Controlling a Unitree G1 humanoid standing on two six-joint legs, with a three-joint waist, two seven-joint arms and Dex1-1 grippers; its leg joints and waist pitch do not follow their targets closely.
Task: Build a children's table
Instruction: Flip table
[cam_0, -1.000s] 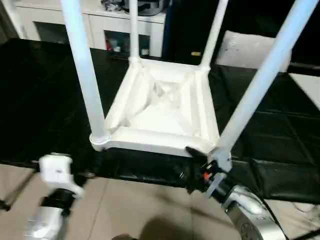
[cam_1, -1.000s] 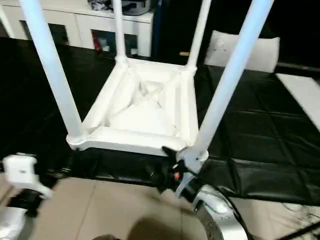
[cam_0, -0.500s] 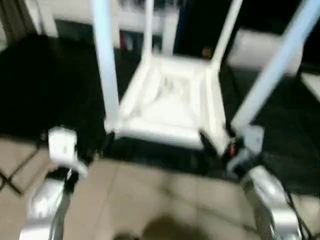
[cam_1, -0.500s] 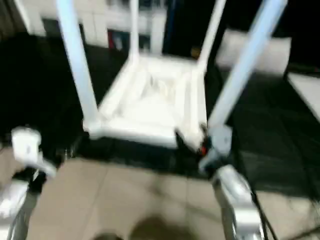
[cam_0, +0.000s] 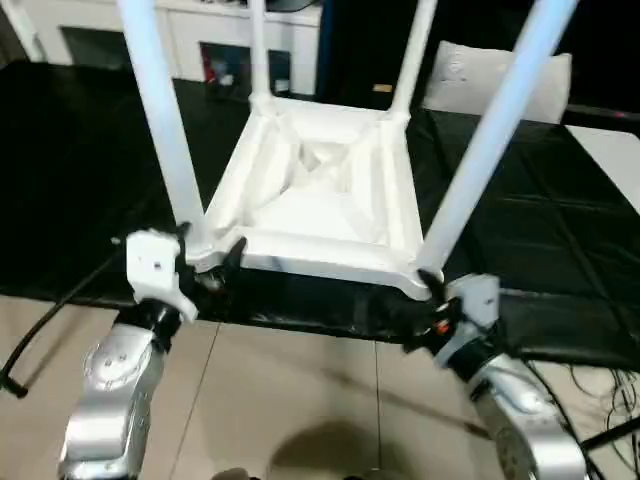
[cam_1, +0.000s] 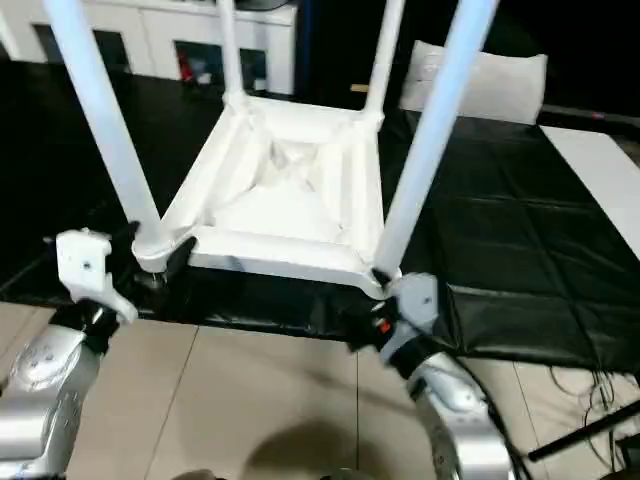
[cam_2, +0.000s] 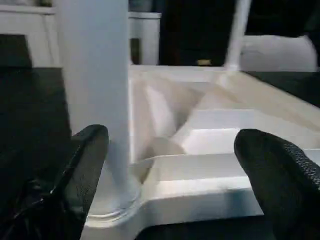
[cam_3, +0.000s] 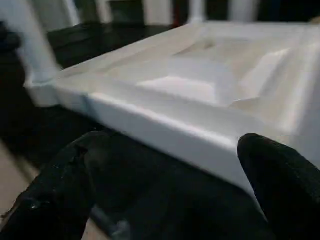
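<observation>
- Beige tiled floor (cam_0: 300, 400): nearest, under both silver forearms.
- Left gripper (cam_0: 208, 262): black fingers spread wide, straddling the near-left corner socket of the upturned white plastic rectangular tabletop (cam_0: 320, 190); contact cannot be told. A second ago it hung lower, over the floor, short of the corner.
- Right gripper (cam_0: 425, 300): jaws wide apart at the near-right corner, below the rim; it has moved to the right.
- Tabletop: ribbed underside up, on the black quilted mat (cam_0: 80, 200), its near edge at the mat's front edge.
- Four long white tapered round legs (cam_0: 160, 120): upright in the corner sockets.
- Flat white bag (cam_0: 495, 75): on the mat beyond the far-right leg.
- White cabinets (cam_0: 190, 40): farthest back.
</observation>
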